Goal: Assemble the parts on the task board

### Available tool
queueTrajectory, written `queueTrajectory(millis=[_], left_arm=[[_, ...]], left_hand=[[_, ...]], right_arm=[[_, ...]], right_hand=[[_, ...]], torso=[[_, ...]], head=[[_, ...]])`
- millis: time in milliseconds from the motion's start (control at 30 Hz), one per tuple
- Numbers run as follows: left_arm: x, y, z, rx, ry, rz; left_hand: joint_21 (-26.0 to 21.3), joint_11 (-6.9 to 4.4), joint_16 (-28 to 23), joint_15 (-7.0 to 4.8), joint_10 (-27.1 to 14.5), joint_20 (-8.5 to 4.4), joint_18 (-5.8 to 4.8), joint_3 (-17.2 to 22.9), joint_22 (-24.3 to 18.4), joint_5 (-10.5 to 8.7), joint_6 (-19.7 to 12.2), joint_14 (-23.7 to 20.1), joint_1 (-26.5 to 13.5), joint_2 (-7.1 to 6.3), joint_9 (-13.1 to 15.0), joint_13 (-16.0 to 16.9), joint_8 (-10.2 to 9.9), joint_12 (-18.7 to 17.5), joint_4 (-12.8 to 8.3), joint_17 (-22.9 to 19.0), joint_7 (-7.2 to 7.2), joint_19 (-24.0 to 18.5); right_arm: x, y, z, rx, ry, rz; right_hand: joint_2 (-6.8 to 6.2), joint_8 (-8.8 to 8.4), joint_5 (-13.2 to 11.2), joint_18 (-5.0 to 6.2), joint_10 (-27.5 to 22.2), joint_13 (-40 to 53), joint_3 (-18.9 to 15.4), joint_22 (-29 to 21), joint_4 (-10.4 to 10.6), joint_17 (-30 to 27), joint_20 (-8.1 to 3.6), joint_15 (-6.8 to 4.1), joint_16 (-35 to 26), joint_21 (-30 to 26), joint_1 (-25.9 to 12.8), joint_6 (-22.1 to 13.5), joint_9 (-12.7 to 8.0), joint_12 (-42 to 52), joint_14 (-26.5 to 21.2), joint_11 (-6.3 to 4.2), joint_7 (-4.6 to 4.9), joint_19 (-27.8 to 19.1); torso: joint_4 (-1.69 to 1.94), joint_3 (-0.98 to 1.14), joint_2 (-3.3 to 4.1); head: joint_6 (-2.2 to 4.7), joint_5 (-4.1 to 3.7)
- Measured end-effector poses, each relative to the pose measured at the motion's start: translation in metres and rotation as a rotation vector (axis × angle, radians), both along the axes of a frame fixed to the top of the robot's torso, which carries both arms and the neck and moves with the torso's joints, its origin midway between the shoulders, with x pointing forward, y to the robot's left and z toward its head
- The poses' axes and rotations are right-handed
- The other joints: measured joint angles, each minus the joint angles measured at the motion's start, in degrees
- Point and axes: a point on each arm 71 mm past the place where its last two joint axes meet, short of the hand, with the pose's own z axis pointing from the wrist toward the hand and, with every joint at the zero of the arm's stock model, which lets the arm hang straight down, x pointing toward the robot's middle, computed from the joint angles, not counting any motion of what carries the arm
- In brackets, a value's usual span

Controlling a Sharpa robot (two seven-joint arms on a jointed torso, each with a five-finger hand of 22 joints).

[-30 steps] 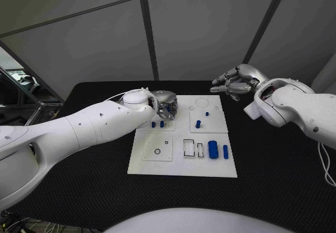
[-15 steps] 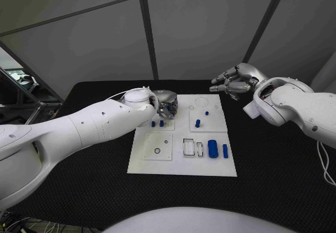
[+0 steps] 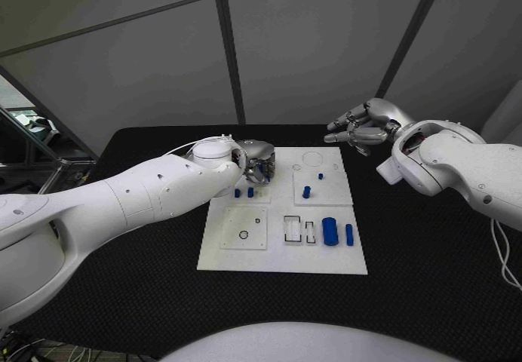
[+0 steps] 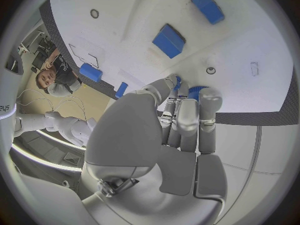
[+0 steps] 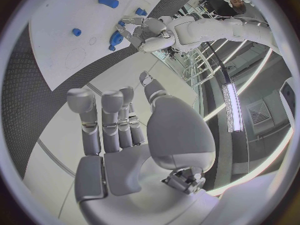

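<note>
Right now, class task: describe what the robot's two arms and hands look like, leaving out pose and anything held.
Both arms have smooth, rounded white shells. The left arm carries thin white cables near its wrist. Each ends in a silver metallic hand with segmented fingers: left hand, right hand.

We saw very little change in that one second. The right hand (image 3: 362, 127) stayed where it was, out past the far edge of the task board (image 3: 283, 260), with its fingers curled just a little more toward the palm, and it held nothing. The left hand (image 3: 256, 161) only shuffled a hair at the far left corner of the board, its fingertips (image 4: 177, 81) down by two small blue parts (image 3: 244, 193). The whole board and its parts slid a touch to the left together, so we took that for the camera moving.
</note>
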Motion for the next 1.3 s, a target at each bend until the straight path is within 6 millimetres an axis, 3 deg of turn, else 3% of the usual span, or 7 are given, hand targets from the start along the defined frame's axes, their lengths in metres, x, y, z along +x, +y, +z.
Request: queueTrajectory(millis=[233, 733, 1300], left_arm=[[-0.005, 0.003, 0.001, -0.018, -0.012, -0.009], [-0.009, 0.013, 0.024, -0.11, -0.071, -0.01], [-0.009, 0.062, 0.028, -0.116, -0.056, 0.073]], left_hand=[[1.66, -0.2, 0.44, -0.11, 0.6, -0.16, 0.02, 0.25, 1.52, -0.02, 0.69, 0.52, -0.04, 0.04, -0.35, -0.25, 0.0, 0.22, -0.25, 0.05, -0.12, 0.97], [2.22, -0.19, 0.44, -0.19, 0.59, 0.0, 0.0, 0.24, 2.06, -0.06, 1.1, 0.6, -0.48, 0.45, -0.54, -0.43, 0.0, 0.22, -0.25, -0.05, -0.12, 1.22], [2.21, -0.2, 0.44, 0.02, 1.0, -0.21, 0.0, 0.24, 2.15, -0.29, 1.31, 0.8, -1.32, 0.21, -0.72, -0.59, 0.0, 0.21, -0.24, -0.4, 0.08, 1.43]], right_arm=[[0.0, 0.0, 0.0, 0.0, 0.0, -0.001], [0.001, -0.003, -0.001, -0.002, -0.001, -0.008], [0.001, -0.008, 0.0, -0.005, -0.001, -0.015]], right_hand=[[0.0, 0.0, -0.03, 0.0, 0.0, 0.0, 0.0, 0.0, 0.0, 0.0, 0.0, 0.0, 0.0, 0.0, 0.0, 0.0, 0.0, 0.0, 0.0, 0.0, 0.0, 0.0], [0.0, 0.0, -0.03, 0.0, 0.0, 0.0, 0.0, 0.0, 0.0, 0.0, 0.0, 0.0, 0.0, 0.0, 0.0, 0.0, 0.0, 0.0, 0.0, 0.0, 0.0, 0.0], [0.0, 0.0, -0.03, 0.0, 0.0, 0.0, 0.0, 0.0, 0.0, 0.0, 0.0, 0.0, 0.0, 0.0, 0.0, 0.0, 0.0, 0.0, 0.0, 0.0, 0.0, 0.0]], torso=[[0.11, -0.02, -0.07], [0.15, -0.01, -0.04], [0.14, 0.0, 0.02]], head=[[0.25, -0.02], [0.77, 0.37], [0.68, 0.66]])
